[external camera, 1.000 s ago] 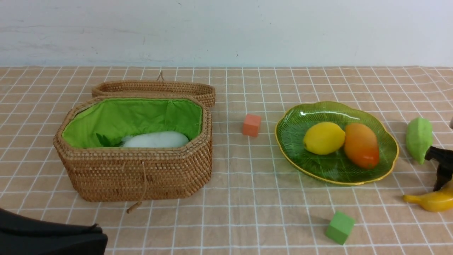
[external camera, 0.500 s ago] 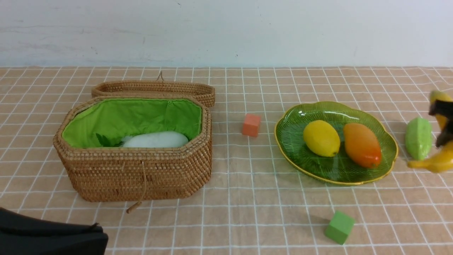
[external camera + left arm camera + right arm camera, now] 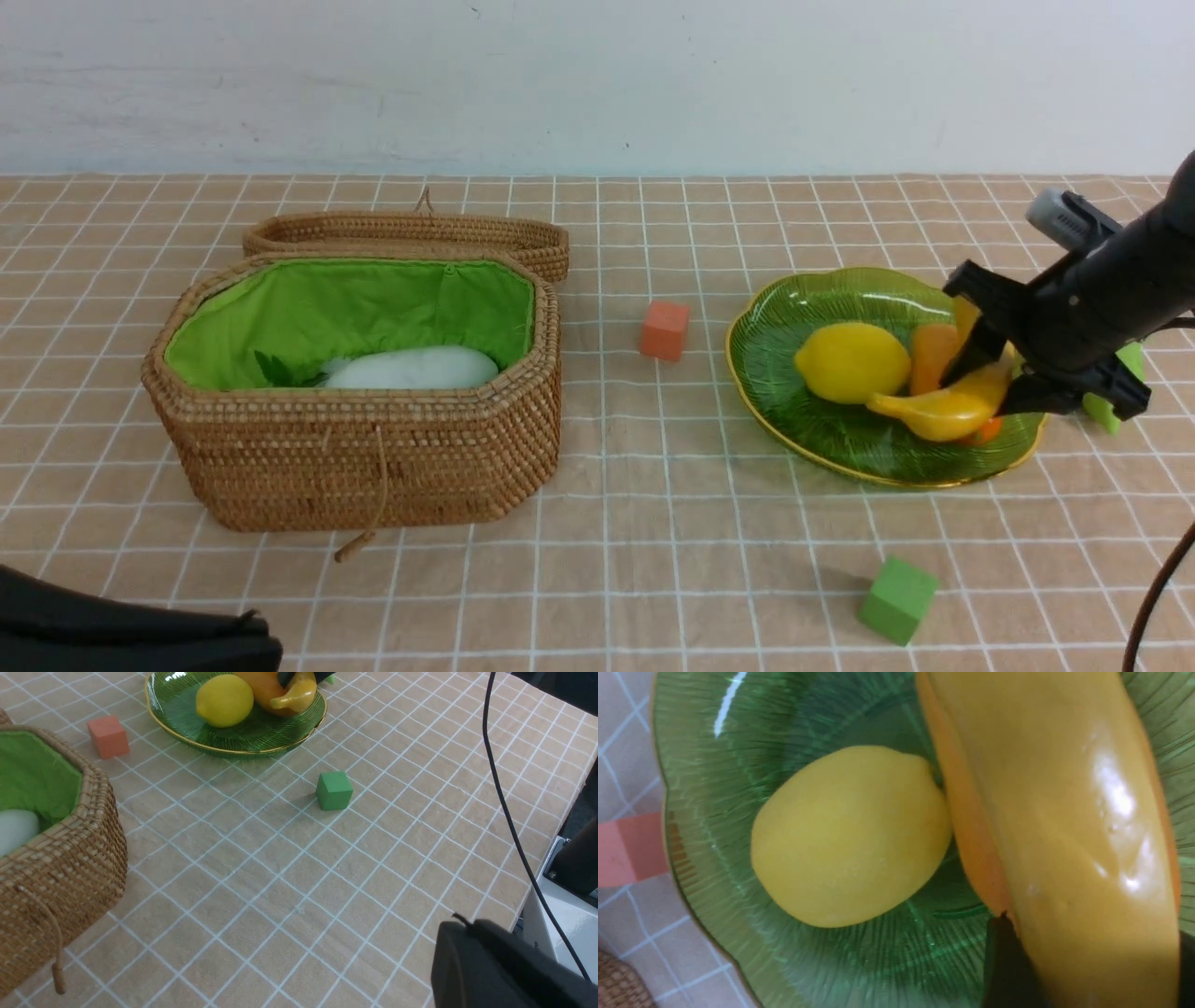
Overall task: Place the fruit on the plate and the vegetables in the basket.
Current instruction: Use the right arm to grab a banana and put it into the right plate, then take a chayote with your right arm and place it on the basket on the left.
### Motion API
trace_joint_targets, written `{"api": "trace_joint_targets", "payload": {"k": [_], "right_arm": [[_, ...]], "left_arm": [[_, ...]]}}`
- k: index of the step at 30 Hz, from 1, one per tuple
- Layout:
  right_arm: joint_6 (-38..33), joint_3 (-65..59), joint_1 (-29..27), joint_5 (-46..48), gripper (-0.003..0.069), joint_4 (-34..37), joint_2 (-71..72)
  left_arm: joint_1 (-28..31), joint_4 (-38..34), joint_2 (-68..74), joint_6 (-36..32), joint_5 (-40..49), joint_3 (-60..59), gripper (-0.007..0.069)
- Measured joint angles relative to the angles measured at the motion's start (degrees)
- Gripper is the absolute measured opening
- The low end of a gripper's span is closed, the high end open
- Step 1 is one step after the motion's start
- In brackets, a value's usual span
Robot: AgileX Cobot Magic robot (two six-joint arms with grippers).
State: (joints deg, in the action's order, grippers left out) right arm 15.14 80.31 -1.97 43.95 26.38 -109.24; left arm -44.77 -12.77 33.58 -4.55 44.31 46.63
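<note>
Right claw (image 3: 991, 383), angled down, clamps banana (image 3: 934, 415) over plate (image 3: 794, 308).

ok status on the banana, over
right tool shut on banana, over plate, across the mango. left arm raised at near edge, tool shut. lemon close beside, nothing blocking the drop.

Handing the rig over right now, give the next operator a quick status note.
Right gripper: shut on the banana, low over the plate, not released.
Left gripper: at the near table edge, jaws shut.
Done: lemon, mango on plate; radish in basket.
To do: release banana; move the gourd, on the cloth right of the plate, into basket.
</note>
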Motion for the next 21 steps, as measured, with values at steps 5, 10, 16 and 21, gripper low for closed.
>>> {"api": "trace_joint_targets", "payload": {"k": [5, 10, 16, 21], "right_arm": [[0.00, 0.25, 0.30, -0.62, 0.0587, 1.91, 0.00], [-0.87, 0.30, 0.30, 0.08, 0.0677, 1.90, 0.28], [-4.06, 4.37, -1.09, 1.30, 0.0591, -4.74, 4.42], [-4.13, 9.67, -5.95, 1.93, 0.0462, -16.80, 4.91]], "left_arm": [[0.00, 0.00, 0.00, 0.00, 0.14, 0.00, -0.0007], [0.00, 0.00, 0.00, 0.00, 0.19, 0.00, -0.0007], [0.00, 0.00, 0.00, 0.00, 0.26, 0.00, -0.0007], [0.00, -0.07, 0.00, 0.00, -0.84, 0.00, -0.0007]]}}
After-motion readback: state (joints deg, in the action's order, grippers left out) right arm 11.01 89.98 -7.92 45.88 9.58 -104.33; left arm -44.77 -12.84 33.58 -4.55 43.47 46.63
